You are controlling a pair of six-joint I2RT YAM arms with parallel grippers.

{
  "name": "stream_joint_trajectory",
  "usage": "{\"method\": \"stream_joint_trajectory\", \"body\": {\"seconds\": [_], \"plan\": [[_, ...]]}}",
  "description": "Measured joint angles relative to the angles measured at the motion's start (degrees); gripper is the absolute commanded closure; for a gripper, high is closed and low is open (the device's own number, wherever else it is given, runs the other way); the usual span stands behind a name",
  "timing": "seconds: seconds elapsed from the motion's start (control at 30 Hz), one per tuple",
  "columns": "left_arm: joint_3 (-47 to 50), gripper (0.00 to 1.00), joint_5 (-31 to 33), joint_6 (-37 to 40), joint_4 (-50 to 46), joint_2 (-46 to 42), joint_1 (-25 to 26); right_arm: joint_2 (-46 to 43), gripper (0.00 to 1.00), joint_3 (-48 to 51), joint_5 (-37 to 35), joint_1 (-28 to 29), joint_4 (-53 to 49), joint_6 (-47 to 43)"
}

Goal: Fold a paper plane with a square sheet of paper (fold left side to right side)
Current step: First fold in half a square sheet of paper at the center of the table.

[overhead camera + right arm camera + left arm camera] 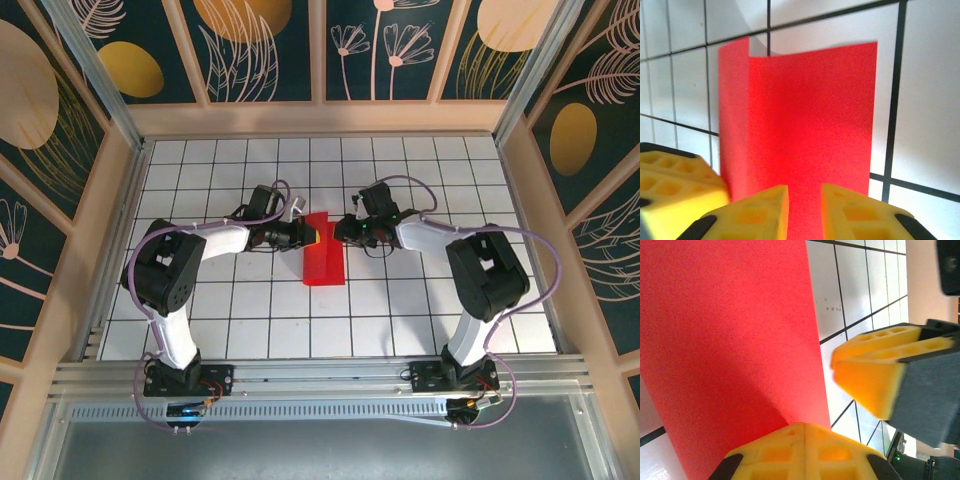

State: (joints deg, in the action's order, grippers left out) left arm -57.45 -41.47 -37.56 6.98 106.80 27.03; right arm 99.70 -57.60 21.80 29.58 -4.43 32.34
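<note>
Left pincer (804, 434): closed tight, its yellow tips pressed together on the far end of the red sheet. I cannot tell whether any paper is caught between them.
Right pincer (805, 202): open a crack, with a narrow gap between its fingers (760, 210) and red paper showing through it.
Square sheet of paper (323, 262): folded into a narrow strip lying mid-table, running from the far edge towards the near one. One long side is lifted slightly.
Table (420, 300): white tiles with dark grid lines.

Left hand (804, 432) — apparently closed — on paper (730, 340)
</note>
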Motion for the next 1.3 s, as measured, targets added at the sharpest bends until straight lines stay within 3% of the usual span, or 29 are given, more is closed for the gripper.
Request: {"method": "stream_joint_trajectory", "body": {"seconds": [0.13,0.2,0.5,0.87,1.03,1.13,1.3], "plan": [[0.0,1.0,0.1,0.0,-0.2,0.0,0.1,-3.1,0.52,4.3,3.3,-1.9,4.5,1.3],[0.0,1.0,0.2,0.0,-0.2,0.0,0.1,-3.6,0.48,6.4,5.7,-2.6,6.9,1.6],[0.0,1.0,0.4,0.0,-0.2,0.0,0.1,-1.7,0.49,9.4,13.0,-1.4,16.6,4.8],[0.0,1.0,0.4,0.0,-0.2,0.0,0.4,4.0,0.66,9.2,14.8,0.7,19.8,7.3],[0.0,1.0,0.5,0.0,-0.2,0.0,0.4,4.3,0.83,8.2,15.2,0.7,20.6,7.6],[0.0,0.97,0.9,0.0,-0.2,0.0,0.4,4.3,0.99,7.8,15.3,0.8,20.8,7.7],[0.0,0.86,2.2,0.3,-0.5,-0.1,0.4,4.3,1.0,7.6,15.1,0.8,20.0,7.0]]}}
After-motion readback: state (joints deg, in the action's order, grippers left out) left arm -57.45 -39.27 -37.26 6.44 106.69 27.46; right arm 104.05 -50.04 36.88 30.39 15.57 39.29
